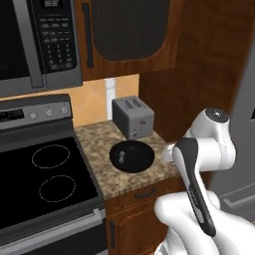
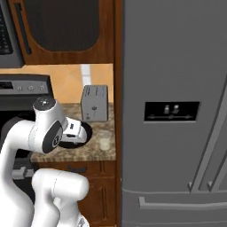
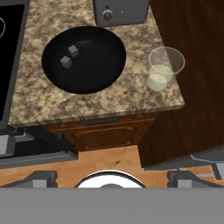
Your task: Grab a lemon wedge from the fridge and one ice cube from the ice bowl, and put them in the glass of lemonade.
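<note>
The ice bowl (image 3: 84,59) sits square in the middle of the speckled granite counter (image 3: 35,98), round and glossy black, so no long axis to call. Two grey ice cubes (image 3: 69,57) lie inside it, left of centre, close together but apart. Just right of the bowl, near the counter's right edge, stands the glass of lemonade (image 3: 163,68), upright, mouth up, pale liquid low in it. In the right base view the glass (image 2: 104,140) stands at the counter's end beside the wooden side panel, with the fridge (image 2: 173,111) closed beyond it, its black dispenser panel (image 2: 171,111) carrying marks too small to read. Behind the bowl, the grey two-slot toaster (image 1: 132,117) stands against the wall, slots running front to back. Left of the counter, the black cooktop (image 1: 42,182); above it the microwave (image 1: 40,42), keypad lettering illegible. The gripper (image 3: 112,177) hovers out in front of the counter, over the floor, fingers spread wide, nothing between them.
</note>
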